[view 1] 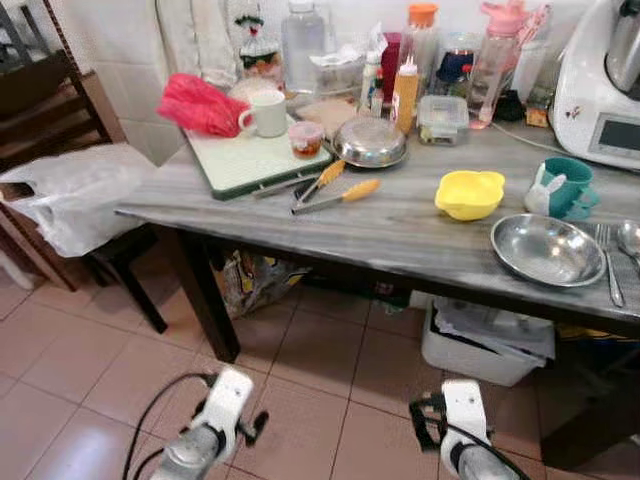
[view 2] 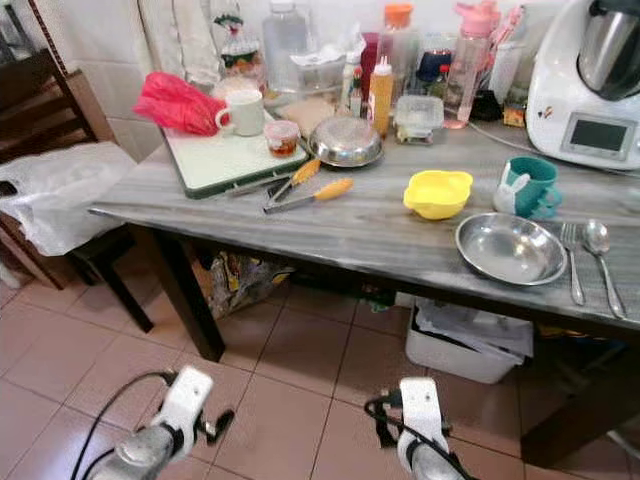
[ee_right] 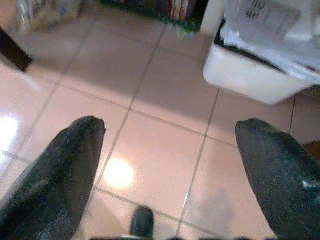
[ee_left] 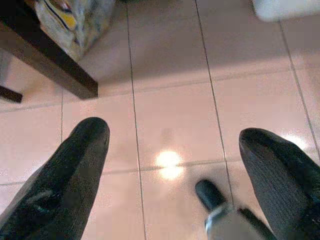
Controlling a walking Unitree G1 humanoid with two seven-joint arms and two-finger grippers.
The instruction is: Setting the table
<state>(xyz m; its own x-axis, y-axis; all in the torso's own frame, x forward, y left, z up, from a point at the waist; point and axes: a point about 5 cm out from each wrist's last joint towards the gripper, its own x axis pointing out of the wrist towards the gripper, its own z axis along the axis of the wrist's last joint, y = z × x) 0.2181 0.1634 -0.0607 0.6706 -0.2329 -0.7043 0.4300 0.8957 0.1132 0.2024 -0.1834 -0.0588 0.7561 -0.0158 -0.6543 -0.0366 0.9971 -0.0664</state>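
Both grippers are held low above the tiled floor (view 1: 330, 380), in front of the grey table (view 1: 400, 235) and well apart from everything on it. The left gripper (ee_left: 172, 165) is seen with its two black fingers (ee_left: 75, 170) spread wide and nothing between them; it is pointed down at the pink tiles near a dark table leg (ee_left: 50, 65). The right gripper (ee_right: 167, 165) is likewise spread wide and empty, aimed at the floor just before a white bin (ee_right: 250, 75) that is kept under the table. From the head views, the left arm (view 1: 205, 435) and the right arm (view 1: 465, 430) are seen at the lower edge, hanging down side by side. On the table's near right side a steel plate (view 1: 547, 250) is laid flat, with a fork (view 2: 572, 262) and a spoon (view 2: 600, 255) lying parallel just beside it on its right. Behind the plate a yellow bowl (view 1: 469, 194) and a teal mug (view 1: 568, 187) with a white rabbit figure are placed. Further left, a green cutting board (view 1: 250, 160) is occupied by a white cup (view 1: 266, 113), a small jar (view 1: 305, 138) and a red plastic bag; a steel lid or bowl (view 1: 369, 142) and a pair of orange-tipped tongs (view 1: 335, 187) are set beside it. Bottles and containers are lined along the wall, and a white kitchen machine (view 2: 585, 80) is placed at the far right. No label or writing can be read at this sharpness. A chair draped with a white plastic bag (view 1: 75, 195) is positioned at the table's left end.
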